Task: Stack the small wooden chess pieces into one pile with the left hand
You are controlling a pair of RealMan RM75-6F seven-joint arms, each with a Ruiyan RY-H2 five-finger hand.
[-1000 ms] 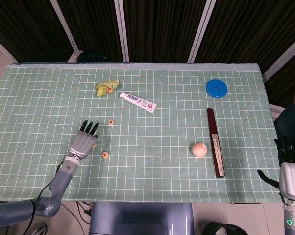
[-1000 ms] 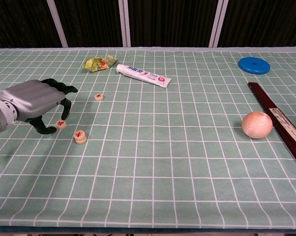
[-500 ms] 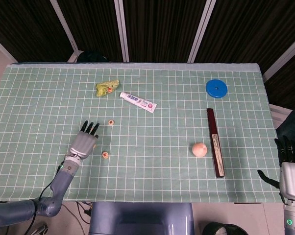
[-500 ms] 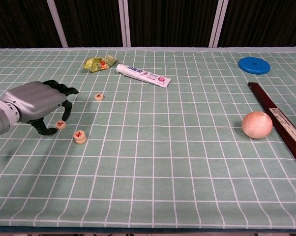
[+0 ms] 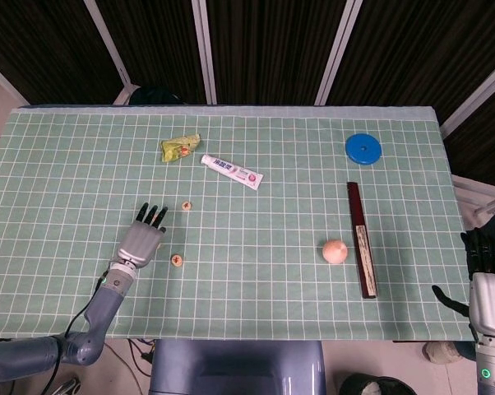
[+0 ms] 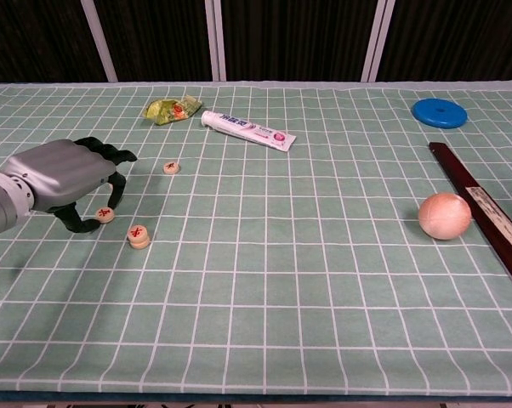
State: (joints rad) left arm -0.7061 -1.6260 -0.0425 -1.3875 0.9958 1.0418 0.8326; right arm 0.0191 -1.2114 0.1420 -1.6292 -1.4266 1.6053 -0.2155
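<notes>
From the head view, your left hand [image 5: 144, 234] hovers low over the green gridded table [image 5: 256, 271] near its left front, fingers fanned forward, and the piece under it is hidden by the palm. Just to its right sits the small pile of chess pieces [image 5: 176, 260], and farther back lies a lone chess piece [image 5: 186, 205], well apart from the pile. Your right hand [image 5: 488, 276] hangs off the table's right front edge, fingers apart and nothing in them. Also on the cloth are a yellow-green wrapper [image 5: 179, 147], a toothpaste tube [image 5: 232, 172], a blue disc [image 5: 363, 149], a peach-coloured ball [image 5: 335, 251] and a dark wooden bar [image 5: 361, 239]. In the chest view your left hand [image 6: 65, 180] arches over a third chess piece [image 6: 105, 214], which sits between the thumb and a curled finger, already pinched but still resting on the table. The pile [image 6: 138, 235] looks two high and stands just beside it, toward you and to the right. You seem to be mid-pick, with a piece under the hand and not yet lifted. Next, I judge, lift it, carry it the short way over the pile, square it on top and let go gently so the stack stays true, then fetch the lone piece [image 6: 172, 167].
</notes>
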